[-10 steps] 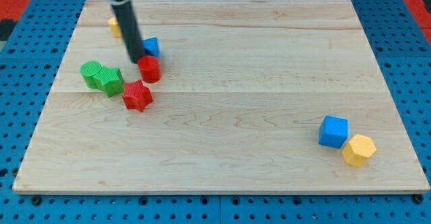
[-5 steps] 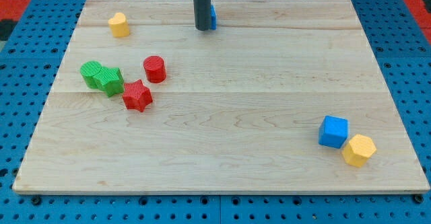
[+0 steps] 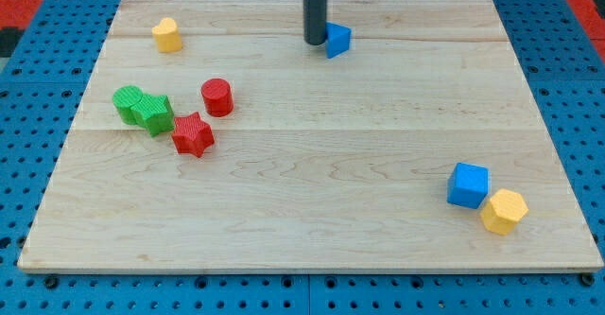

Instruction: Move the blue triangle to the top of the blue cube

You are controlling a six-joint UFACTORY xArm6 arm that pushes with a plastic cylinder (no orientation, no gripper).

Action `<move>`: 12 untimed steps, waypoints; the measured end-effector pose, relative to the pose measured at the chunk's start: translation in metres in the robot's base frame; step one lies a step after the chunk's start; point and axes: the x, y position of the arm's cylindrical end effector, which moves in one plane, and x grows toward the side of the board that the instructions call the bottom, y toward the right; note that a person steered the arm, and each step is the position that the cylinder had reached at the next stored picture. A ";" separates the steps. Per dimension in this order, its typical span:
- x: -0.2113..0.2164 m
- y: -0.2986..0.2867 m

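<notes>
The blue triangle point(image 3: 337, 40) lies near the top middle of the wooden board point(image 3: 312, 211). My tip point(image 3: 315, 42) stands right at its left side, touching or nearly touching it. The blue cube point(image 3: 468, 184) sits far off at the lower right, with a yellow hexagon block point(image 3: 503, 211) against its lower right corner.
A yellow block point(image 3: 167, 35) sits at the top left. A red cylinder point(image 3: 217, 97), a red star point(image 3: 193, 134) and two green blocks point(image 3: 144, 108) cluster at the left.
My tip has swept from the left cluster up and to the right along the top of the board, pushing the blue triangle rightward with it.
</notes>
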 end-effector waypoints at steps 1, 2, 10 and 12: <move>-0.004 0.056; -0.008 0.104; 0.151 0.191; 0.189 0.192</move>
